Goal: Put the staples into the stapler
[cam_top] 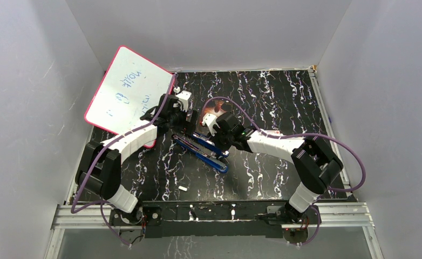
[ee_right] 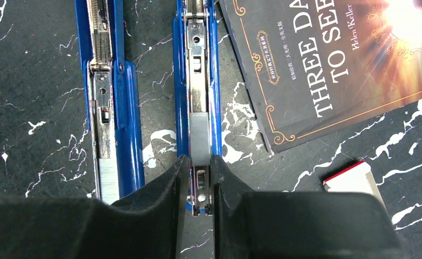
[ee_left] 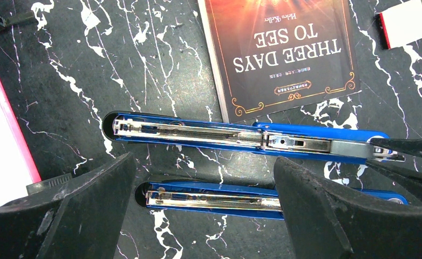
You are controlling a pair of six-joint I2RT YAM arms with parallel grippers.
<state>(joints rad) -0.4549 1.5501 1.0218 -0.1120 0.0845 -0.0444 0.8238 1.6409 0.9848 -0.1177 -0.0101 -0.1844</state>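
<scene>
Two blue staplers lie open side by side, metal magazines up: the one by the book (ee_left: 241,137) (ee_right: 199,81) (cam_top: 211,143) and its neighbour (ee_left: 214,199) (ee_right: 109,81) (cam_top: 198,155). A grey strip of staples (ee_right: 199,132) (ee_left: 349,145) sits in the first stapler's channel near its end. A second strip (ee_right: 107,181) lies at the neighbour's end. My right gripper (ee_right: 199,186) (cam_top: 221,147) straddles the first magazine's tip, jaws only a sliver wider than it. My left gripper (ee_left: 203,178) (cam_top: 181,120) hangs wide open over the neighbour, holding nothing.
A dark book titled "Three Days to See" (ee_left: 284,54) (ee_right: 333,65) lies just beyond the staplers. A small red-and-white box (ee_right: 352,178) (ee_left: 408,21) sits beside it. A pink-edged whiteboard (cam_top: 128,91) leans at the back left. A small white scrap (cam_top: 182,188) lies near the front.
</scene>
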